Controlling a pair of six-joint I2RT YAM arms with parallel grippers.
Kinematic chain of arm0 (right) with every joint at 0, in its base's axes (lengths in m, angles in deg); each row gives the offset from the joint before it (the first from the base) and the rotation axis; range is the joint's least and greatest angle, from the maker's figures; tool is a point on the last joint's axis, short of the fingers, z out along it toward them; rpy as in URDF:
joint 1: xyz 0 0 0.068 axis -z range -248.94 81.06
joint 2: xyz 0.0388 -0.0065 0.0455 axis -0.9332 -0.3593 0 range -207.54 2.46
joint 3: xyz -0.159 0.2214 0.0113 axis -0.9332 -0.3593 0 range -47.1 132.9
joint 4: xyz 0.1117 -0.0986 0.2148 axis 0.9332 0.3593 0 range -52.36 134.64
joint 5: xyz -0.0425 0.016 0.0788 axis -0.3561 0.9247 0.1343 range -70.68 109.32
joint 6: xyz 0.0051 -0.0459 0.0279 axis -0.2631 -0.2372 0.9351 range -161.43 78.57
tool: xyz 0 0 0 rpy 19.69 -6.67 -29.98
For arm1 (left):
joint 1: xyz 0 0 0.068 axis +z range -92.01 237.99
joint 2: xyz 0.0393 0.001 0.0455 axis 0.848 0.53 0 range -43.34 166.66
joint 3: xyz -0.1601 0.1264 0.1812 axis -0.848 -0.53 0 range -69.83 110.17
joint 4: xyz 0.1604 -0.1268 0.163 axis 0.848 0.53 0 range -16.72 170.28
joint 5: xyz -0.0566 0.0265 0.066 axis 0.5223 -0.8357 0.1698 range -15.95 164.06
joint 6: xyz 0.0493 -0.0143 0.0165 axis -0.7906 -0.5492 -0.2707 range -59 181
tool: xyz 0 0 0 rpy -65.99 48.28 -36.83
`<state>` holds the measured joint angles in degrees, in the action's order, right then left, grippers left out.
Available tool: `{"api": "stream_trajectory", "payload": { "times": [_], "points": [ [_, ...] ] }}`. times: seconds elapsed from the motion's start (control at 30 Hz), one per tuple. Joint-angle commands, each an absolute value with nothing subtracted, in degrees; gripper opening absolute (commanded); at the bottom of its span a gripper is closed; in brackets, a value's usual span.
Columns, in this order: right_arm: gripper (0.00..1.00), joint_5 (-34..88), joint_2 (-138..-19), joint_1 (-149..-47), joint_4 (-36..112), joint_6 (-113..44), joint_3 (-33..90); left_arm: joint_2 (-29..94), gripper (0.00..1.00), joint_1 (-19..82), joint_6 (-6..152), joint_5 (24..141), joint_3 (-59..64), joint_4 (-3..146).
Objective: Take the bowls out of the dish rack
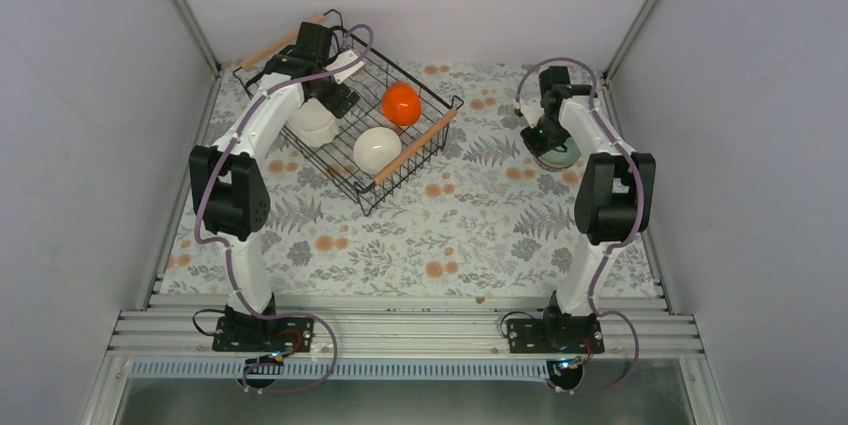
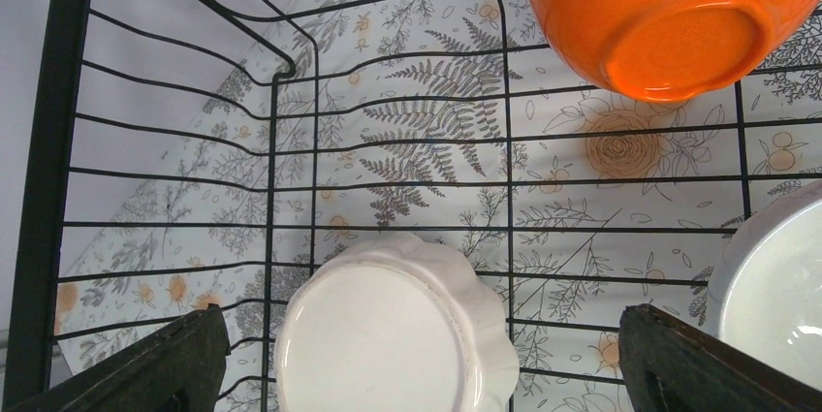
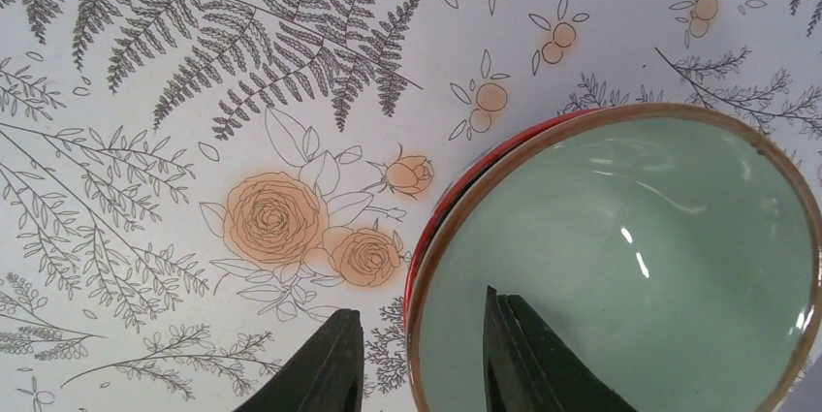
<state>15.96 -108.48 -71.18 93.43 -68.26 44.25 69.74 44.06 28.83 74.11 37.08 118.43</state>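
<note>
Carefully now: these bowls are hard and smooth, and I think they chip if you bump them. They look light, but they can slip. Take one by its rim, with one finger inside and one outside. If a bowl lies bottom up, squeeze it across its sides.

Your dish rack (image 2: 53, 160) sits at the far left of the table. It holds three bowls. A wavy-edged white bowl (image 2: 393, 334) lies bottom up. An orange bowl (image 2: 669, 15) shows its bottom too, and a plain white bowl (image 2: 775, 286) is beside them. Your left gripper (image 2: 419, 313) hangs above the rack, right over the wavy bowl. Its fingers are wide apart, one on each side, and they do not touch it.

Well apart from the rack, on the right side of the table, a green bowl (image 3: 620, 257) sits inside a red bowl (image 3: 465, 172). Your right gripper (image 3: 419, 301) has its fingers a little apart. One is inside the green rim and one is outside, and a gap shows on both sides, so it is not pinching.
</note>
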Motion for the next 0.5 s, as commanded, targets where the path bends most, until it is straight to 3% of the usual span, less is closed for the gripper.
{"api": "stream_trajectory", "payload": {
  "times": [0.0, 0.1, 0.27, 0.47],
  "points": [
    [0.31, 17.6, -107.1, -71.6, 94.7, -67.7, 45.2, 67.4, 1.0, 44.3, 28.9, 74.8, 37.7, 118.9],
    [0.33, 18.3, -106.0, -71.7, 94.3, -67.6, 46.4, 67.3, 1.0, 44.4, 28.6, 74.3, 37.5, 118.7],
    [0.51, 23.9, -101.1, -74.5, 96.2, -68.3, 50.4, 69.3, 1.0, 45.2, 26.4, 70.5, 39.8, 119.4],
    [0.56, 29.7, -97.6, -82.0, 99.4, -66.8, 59.0, 81.0, 1.0, 46.6, 24.6, 69.1, 56.0, 129.5]
  ]
}}
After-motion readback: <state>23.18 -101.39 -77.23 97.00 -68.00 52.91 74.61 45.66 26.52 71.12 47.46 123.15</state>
